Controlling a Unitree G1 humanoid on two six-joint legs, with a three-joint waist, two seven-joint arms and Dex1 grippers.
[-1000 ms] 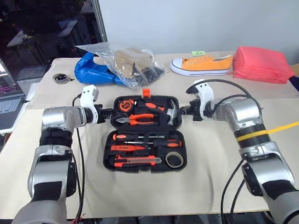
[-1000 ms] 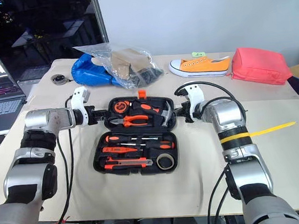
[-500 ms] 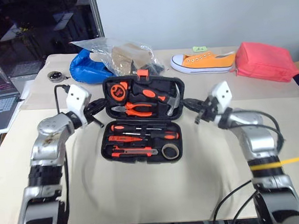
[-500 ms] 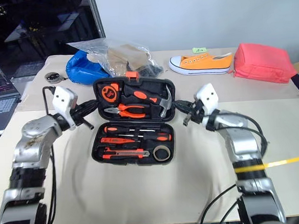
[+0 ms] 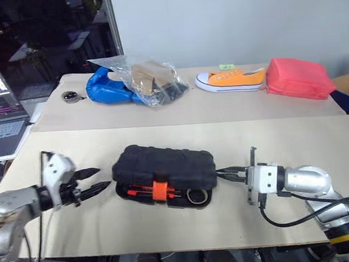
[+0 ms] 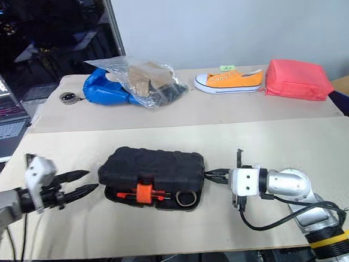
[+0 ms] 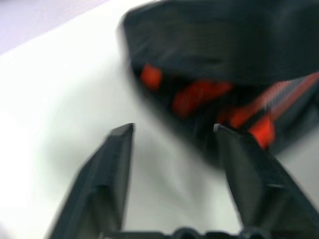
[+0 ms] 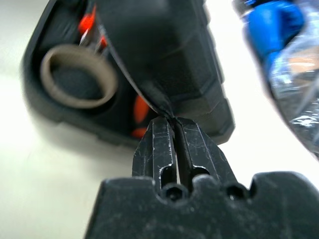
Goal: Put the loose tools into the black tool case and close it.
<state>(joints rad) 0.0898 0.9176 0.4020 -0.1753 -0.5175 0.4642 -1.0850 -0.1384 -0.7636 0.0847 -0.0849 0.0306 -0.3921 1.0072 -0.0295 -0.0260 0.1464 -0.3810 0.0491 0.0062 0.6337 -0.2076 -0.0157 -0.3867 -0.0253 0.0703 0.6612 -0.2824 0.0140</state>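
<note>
The black tool case point(image 5: 164, 167) lid has swung nearly shut. Left gripper point(image 5: 96, 180) spread beside it. Right gripper point(image 5: 226, 174) pressed together at its lid edge.

Both eye views are looking forward and down over the counter point(image 5: 234, 133), sharing the black tool case point(image 5: 164, 166). Each wrist view is peering along its own tool at the case from close, from opposite ends.

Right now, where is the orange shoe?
In the head views, the orange shoe sits at the far edge of the table, right of middle, between the clear plastic bag and the red pouch.
</note>
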